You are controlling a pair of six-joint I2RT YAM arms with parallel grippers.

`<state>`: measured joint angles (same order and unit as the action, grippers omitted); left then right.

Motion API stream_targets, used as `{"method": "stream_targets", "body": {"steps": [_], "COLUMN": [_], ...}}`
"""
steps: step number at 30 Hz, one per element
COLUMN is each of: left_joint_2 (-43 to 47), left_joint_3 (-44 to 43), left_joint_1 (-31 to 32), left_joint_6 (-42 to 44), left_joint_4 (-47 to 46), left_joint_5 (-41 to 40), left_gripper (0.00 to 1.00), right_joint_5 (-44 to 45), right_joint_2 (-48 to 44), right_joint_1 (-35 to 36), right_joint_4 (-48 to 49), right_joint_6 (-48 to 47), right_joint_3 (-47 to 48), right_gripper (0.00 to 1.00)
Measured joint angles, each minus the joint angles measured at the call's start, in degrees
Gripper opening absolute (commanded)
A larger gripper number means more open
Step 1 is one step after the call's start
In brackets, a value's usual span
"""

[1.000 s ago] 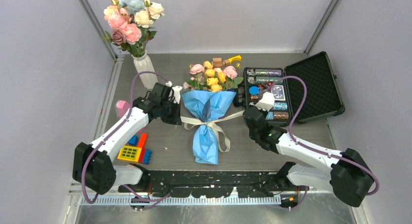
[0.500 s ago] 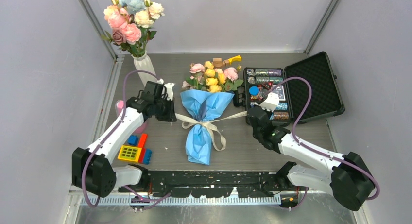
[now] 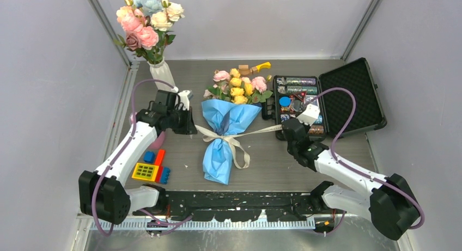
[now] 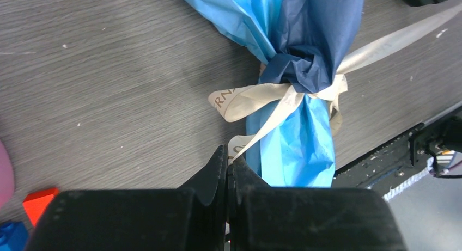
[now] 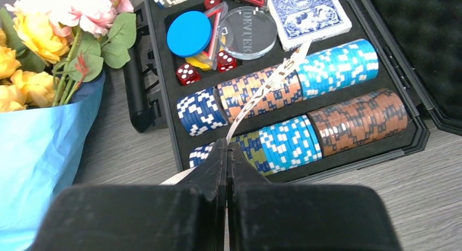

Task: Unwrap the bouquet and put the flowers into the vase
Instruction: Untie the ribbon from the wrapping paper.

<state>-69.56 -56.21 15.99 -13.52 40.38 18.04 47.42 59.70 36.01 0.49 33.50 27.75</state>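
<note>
Grey wood-grain bench (image 3: 180, 153), white walls. Far L: vase (image 3: 162, 77), already holding big pink/white blooms. L hand (image 4: 228, 159) pinched shut on one ribbon (image 4: 256, 96) tail, just left of bouquet (image 3: 228, 126). Bouquet lies mid-bench, flowers (image 3: 239, 87) pointing far, wrap on, knot at waist not loose yet. R hand (image 5: 226, 150) clamped on other tail, by open chip case (image 3: 354, 98). Hands sit on opp. sides so a pull-apart can undo the knot, imo. Unwrap step; flowers not in vase yet.

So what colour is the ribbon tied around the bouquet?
The ribbon is cream, with some darker printed lettering on it. The left wrist view shows it best.
</note>
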Motion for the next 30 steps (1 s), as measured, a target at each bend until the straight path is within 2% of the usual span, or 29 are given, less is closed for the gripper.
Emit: {"method": "stream_targets", "body": {"steps": [7,16,24,30], "left_joint_2": [-0.9,-3.1,-3.1,-2.9], "left_joint_3": [0.0,-2.8,-0.5,5.1], "left_joint_1": [1.6,11.3,11.1,6.7], "left_joint_6": [-0.7,-4.2,-10.5,-13.7], "left_joint_4": [-0.7,-3.0,-10.2,-13.2], "left_joint_5": [2.8,1.7,1.0,1.1], "left_gripper": [0.0,0.0,0.0,0.0], "right_joint_5": [-3.9,-11.2,-16.3,-17.2], "right_joint_2": [-0.1,1.7,4.4,5.3], "right_joint_1": [-6.0,-16.7,-21.7,-22.7], "right_joint_4": [-1.7,-3.8,-5.3,-6.0], "right_joint_6": [-2.5,-5.7,-6.3,-6.5], "right_joint_3": [1.0,6.6,8.7,8.7], "right_gripper": [0.0,0.0,0.0,0.0]}}
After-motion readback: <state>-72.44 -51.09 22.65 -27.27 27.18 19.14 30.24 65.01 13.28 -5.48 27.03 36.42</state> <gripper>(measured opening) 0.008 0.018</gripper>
